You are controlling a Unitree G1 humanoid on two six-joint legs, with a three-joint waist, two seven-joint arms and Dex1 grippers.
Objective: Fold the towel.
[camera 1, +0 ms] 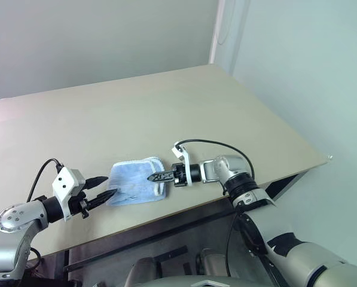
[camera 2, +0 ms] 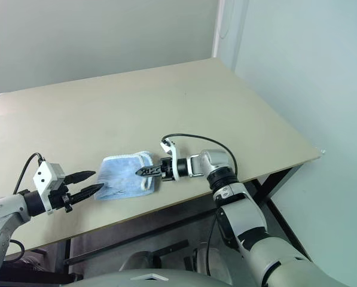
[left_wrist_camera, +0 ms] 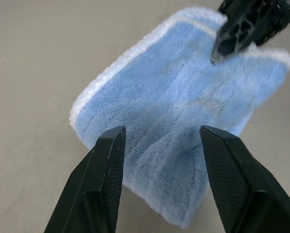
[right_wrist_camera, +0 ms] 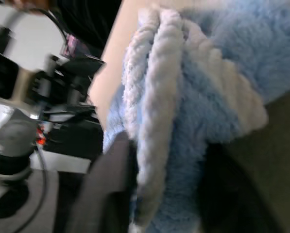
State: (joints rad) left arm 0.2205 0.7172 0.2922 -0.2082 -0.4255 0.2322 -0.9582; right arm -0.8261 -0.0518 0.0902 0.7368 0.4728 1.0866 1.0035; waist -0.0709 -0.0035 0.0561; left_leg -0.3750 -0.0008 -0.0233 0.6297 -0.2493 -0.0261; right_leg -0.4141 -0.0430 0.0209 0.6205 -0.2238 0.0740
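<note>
Near the beige worktop's (camera 1: 166, 107) front edge lies the folded towel (camera 1: 133, 182), whose stacked hem the right end effector (camera 1: 157, 176) seems clamped on, so layers could slip while the left end effector (camera 1: 106, 186) waits apart.

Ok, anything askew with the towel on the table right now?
Nothing stands out. The towel lies folded over near the table's front edge, with the right end effector on its edge and the left end effector open beside it.

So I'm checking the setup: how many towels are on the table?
1. The towel lies near the table's front edge, between the left gripper and the right gripper.
</note>
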